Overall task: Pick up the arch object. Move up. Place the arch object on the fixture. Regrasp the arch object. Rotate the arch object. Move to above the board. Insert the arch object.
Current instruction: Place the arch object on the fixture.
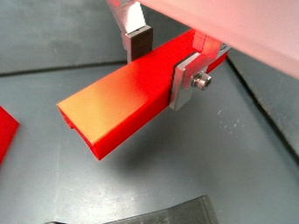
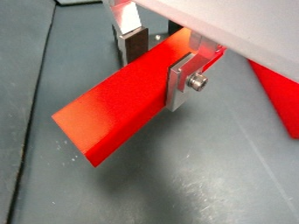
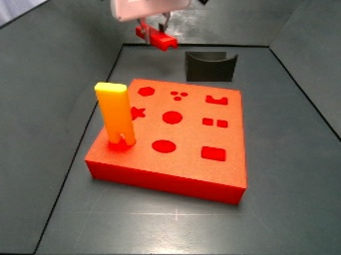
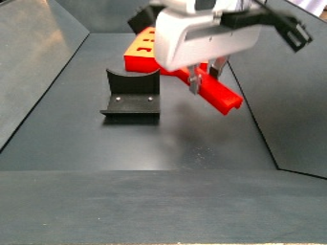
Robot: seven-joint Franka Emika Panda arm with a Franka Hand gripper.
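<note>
Side view, left to right: yellow-topped orange peg (image 3: 115,117) stands upright in the near-left part of the large red-orange square board (image 3: 173,149), whose top face shows circle, star, square and arch-shaped holes. Behind the board, the two-finger gripper (image 3: 158,33) hangs in the air above the dark floor (image 3: 286,120), fingers closed on the long slim bright-red arch object (image 3: 163,41); the bar touches neither board nor floor. Just right of it, on the floor behind the board, sits the small dark grey-black fixture (image 3: 209,66) with a U-shaped scoop in its top, apart from the bar. In a side view from the opposite end, the fixture (image 4: 132,95) is left, the board (image 4: 143,53) behind it, and the gripper (image 4: 202,73) right of the fixture, holding the arch object (image 4: 216,92) tilted, well off the floor. In both wrist views the flat silver finger plates (image 1: 187,80) (image 2: 183,80) pinch the bar (image 1: 121,101) (image 2: 117,107) across its narrow width near its middle, both ends sticking out free over the grey floor (image 2: 222,166). Red board edge (image 2: 281,96) shows at the frame side.
</note>
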